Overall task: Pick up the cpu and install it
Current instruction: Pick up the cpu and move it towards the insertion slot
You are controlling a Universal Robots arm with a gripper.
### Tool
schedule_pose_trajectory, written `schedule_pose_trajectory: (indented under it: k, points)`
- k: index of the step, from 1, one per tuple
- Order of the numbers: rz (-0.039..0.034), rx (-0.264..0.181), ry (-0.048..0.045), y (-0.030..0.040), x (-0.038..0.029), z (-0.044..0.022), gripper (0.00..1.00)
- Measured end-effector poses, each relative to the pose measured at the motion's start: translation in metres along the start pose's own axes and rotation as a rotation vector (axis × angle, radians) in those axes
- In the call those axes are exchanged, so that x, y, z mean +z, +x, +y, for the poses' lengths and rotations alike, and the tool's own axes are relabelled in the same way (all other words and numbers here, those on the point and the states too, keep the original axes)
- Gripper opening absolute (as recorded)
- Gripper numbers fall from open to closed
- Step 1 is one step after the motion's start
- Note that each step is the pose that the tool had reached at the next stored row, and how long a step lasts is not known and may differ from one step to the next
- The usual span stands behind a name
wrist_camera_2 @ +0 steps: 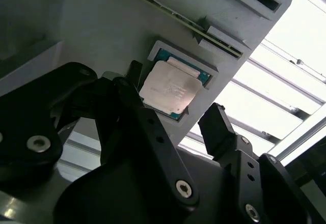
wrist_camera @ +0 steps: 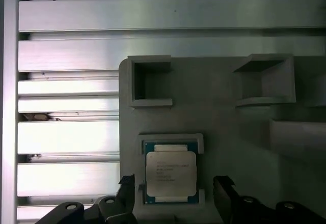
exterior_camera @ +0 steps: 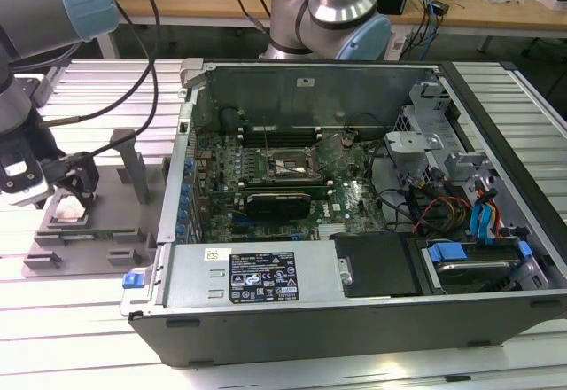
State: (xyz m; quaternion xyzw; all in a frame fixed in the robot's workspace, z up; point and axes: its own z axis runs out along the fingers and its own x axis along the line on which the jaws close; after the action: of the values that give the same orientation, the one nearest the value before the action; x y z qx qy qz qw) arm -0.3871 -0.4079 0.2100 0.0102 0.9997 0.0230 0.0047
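Note:
The cpu (wrist_camera: 170,172), a flat square chip with a silver-grey top, lies in a shallow recess of the grey fixture plate (wrist_camera: 229,132). In the exterior view the cpu (exterior_camera: 69,211) sits at the left, outside the computer case. My gripper (wrist_camera: 175,189) hangs just above it and is open. One black finger (wrist_camera: 127,187) stands on each side of the chip, with gaps between them and its edges. The second wrist view shows the cpu (wrist_camera_2: 170,87) between the fingertips (wrist_camera_2: 216,124) of the gripper (wrist_camera_2: 175,102). The black socket (exterior_camera: 283,167) sits on the motherboard inside the case.
The open computer case (exterior_camera: 354,301) fills the middle and right of the exterior view, with cables, drive bays and a power supply. Upright posts (exterior_camera: 133,164) rise from the fixture plate (exterior_camera: 89,244) close to my gripper (exterior_camera: 75,191). Ribbed aluminium table slats (wrist_camera: 66,137) surround the plate.

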Motion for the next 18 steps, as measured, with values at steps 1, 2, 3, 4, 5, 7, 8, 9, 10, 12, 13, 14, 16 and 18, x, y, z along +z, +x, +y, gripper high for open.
schedule_pose_trajectory:
  k: [1, 2, 3, 4, 5, 7, 8, 9, 10, 12, 13, 14, 16, 18]
  points:
    - [0.0, 0.0, 0.0001, 0.0, 0.0017, -0.0001, 0.72]
    - [0.0, 0.0, 0.0, 0.0, 0.0032, -0.0002, 0.72]
    - [0.0, 0.0, 0.0, 0.0, 0.0053, -0.0002, 0.72]
    - [0.0, 0.0, 0.0, 0.0, 0.0067, -0.0002, 0.72]
    - [0.0, 0.0, 0.0002, 0.0001, 0.0084, 0.0001, 0.72]
    - [-0.0001, 0.0, 0.0029, 0.0001, 0.01, 0.0018, 0.72]
    - [-0.0001, 0.0, 0.004, 0.0001, 0.0105, 0.0026, 0.72]
    - [-0.0001, 0.0, 0.0052, 0.0002, 0.0112, 0.0036, 0.72]
    - [-0.0001, 0.0, 0.0067, 0.0001, 0.0126, 0.0046, 0.72]
    - [-0.0002, 0.0, 0.0085, 0.0001, 0.0145, 0.005, 0.72]
    - [-0.0002, 0.0, 0.0093, 0.0001, 0.0154, 0.0051, 0.72]
    - [-0.0002, 0.0, 0.01, 0.0001, 0.0161, 0.0051, 0.72]
    - [0.0, 0.0, 0.0106, 0.0002, 0.0168, 0.0051, 0.72]
    - [-0.0002, 0.0, 0.0106, 0.0002, 0.0188, 0.0055, 0.72]
